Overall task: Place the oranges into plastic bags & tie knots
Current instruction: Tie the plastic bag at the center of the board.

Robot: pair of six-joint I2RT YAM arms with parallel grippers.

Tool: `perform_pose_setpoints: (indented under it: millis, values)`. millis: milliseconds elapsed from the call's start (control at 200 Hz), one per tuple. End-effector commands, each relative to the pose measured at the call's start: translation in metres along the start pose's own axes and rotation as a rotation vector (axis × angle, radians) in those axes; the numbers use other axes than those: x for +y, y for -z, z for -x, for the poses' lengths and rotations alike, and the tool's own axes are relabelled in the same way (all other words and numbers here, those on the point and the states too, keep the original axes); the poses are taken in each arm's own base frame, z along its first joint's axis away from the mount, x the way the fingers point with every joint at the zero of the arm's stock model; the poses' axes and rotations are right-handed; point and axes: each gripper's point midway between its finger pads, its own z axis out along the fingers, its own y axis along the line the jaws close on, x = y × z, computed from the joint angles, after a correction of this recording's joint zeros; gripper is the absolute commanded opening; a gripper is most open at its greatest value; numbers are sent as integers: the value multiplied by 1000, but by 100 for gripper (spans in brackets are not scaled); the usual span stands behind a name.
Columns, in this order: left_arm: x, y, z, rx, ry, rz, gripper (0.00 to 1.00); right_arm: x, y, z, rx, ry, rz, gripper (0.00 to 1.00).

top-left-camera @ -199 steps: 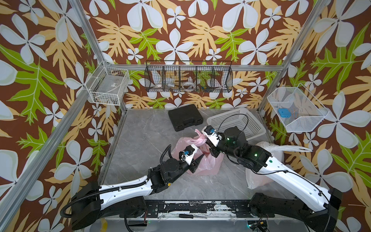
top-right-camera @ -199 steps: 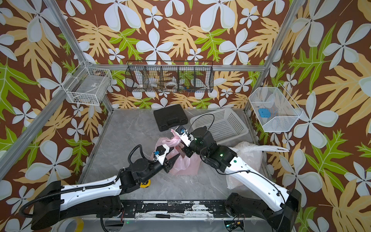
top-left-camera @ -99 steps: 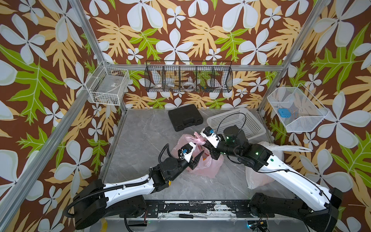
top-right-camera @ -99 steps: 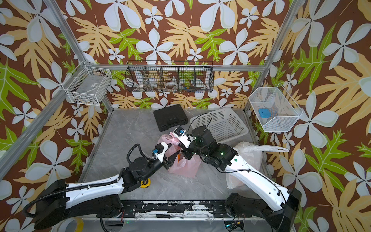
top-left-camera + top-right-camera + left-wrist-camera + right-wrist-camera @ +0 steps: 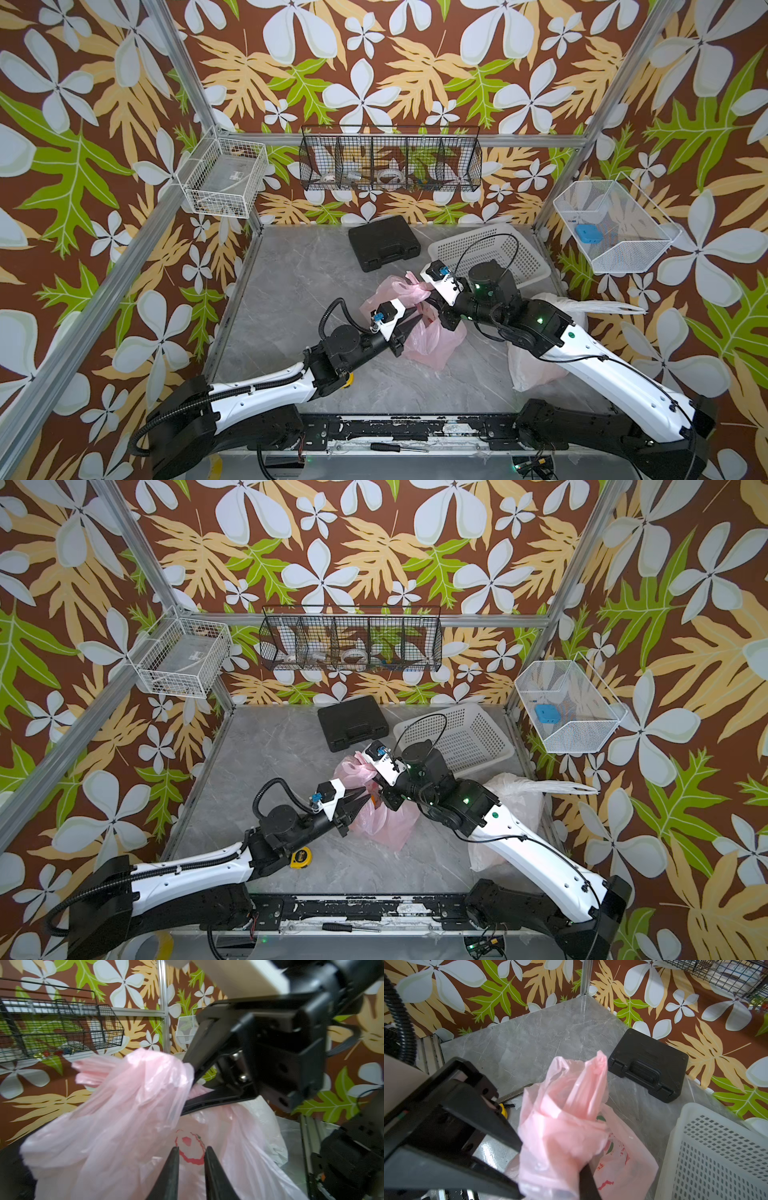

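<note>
- My right pincer (image 5: 182,1087) is clenched on the bunched top of the pink bag (image 5: 428,340), mid-tabletop.
- My left pincer (image 5: 191,1148) has its jaws narrowly parted, tips against the bag's printed side; I can't tell whether they nip film.
- The white bag (image 5: 528,370) slumps by the right edge, under my right arm (image 5: 602,370).
- A black case (image 5: 384,243) sits at the far edge.

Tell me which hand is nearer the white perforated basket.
Right. The right hand pinches the pink bag close beside the basket; the left hand is farther, on the bag's other side.
</note>
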Motion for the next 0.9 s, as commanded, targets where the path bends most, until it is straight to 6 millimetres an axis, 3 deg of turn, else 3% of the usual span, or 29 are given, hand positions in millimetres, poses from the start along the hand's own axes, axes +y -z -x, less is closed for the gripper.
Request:
perform_pose_setpoints:
  millis: [0,90,215,315,440,661,896]
  values:
    - [-21,11,-3,2,13,-106,27,-4,0,4,-18,-6,-23,0]
    - [-31,12,0,-6,-13,-146,27,-3,-1,5,-18,-8,-14,0]
    - [-33,-2,6,-9,-22,-145,28,-1,-1,4,-17,-12,-2,0]
    - [-16,-16,8,-23,-22,-48,29,0,0,4,-18,-17,1,0]
    - [-1,-28,-7,15,-55,41,28,1,2,5,-25,-22,3,0]
    - [28,-24,-10,-13,-63,169,30,4,3,4,-13,-18,23,0]
    - [35,-30,-6,-23,-74,173,30,10,3,4,-17,-19,55,0]
